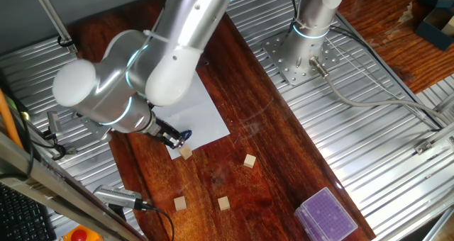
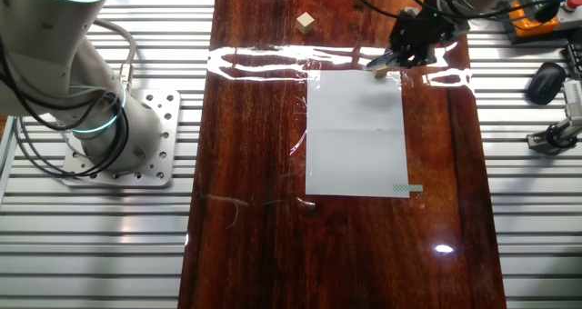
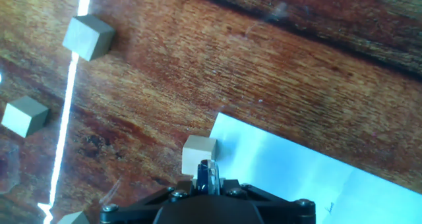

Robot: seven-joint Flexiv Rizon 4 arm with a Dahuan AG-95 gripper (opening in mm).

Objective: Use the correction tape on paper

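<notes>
No text, label, brand or number can be read in any view. The paper (image 2: 356, 132) looks blank, apart from a faint mark too small to make out; a small green patterned strip (image 2: 407, 188) sits at one corner.

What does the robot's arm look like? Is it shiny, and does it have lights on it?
The arm is made of fat, rounded silver tubes, smooth and a bit shiny. Thin glowing rings of blue-green light wrap its joints. It stands on a square metal base plate full of holes, with dark cables looping beside it. The gripper at its end is small, black and boxy, held together with little screws.
</notes>
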